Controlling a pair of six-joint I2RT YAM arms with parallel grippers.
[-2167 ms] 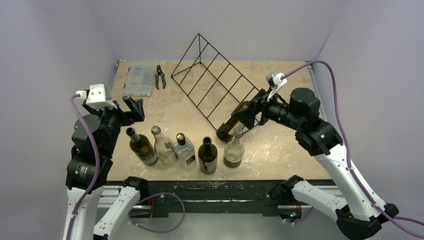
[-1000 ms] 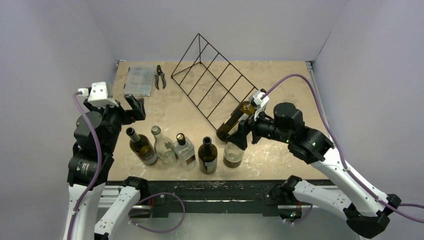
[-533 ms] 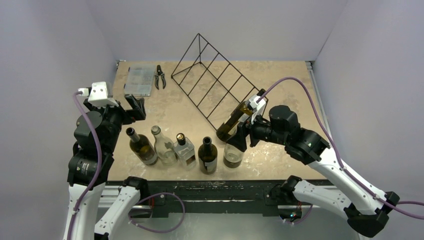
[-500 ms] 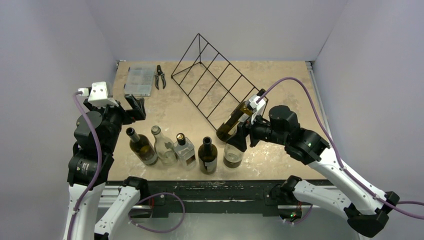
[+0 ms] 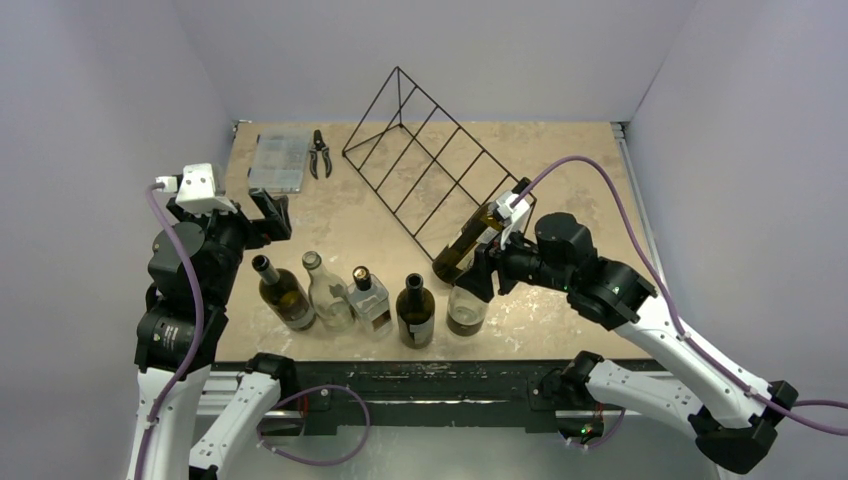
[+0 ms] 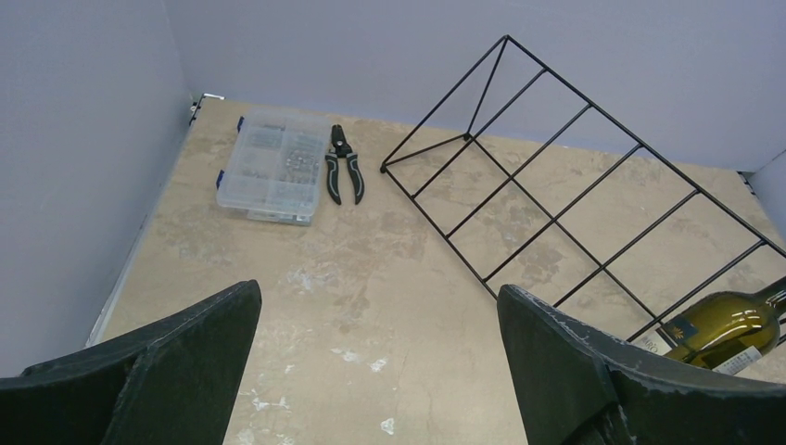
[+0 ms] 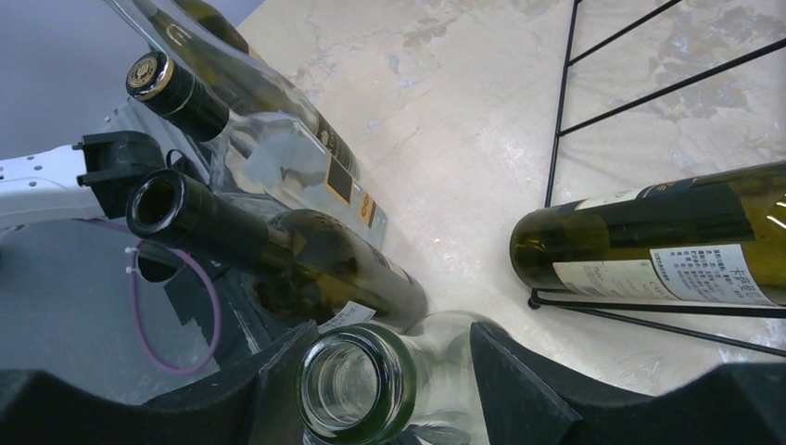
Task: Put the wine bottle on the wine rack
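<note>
Five bottles (image 5: 369, 298) stand in a row near the front edge of the surface (image 5: 575, 165). One olive-green wine bottle (image 5: 466, 244) lies in the nearest slot of the wine rack (image 5: 415, 170). The right jaws stand open on either side of the clear bottle (image 5: 467, 303) at the row's right end, straddling its neck. The left jaws gape wide and empty above the surface's left side.

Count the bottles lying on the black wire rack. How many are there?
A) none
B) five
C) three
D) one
D: just one olive-green wine bottle lies in the wine rack, in the end slot nearest the arms. The other slots hold nothing.
</note>
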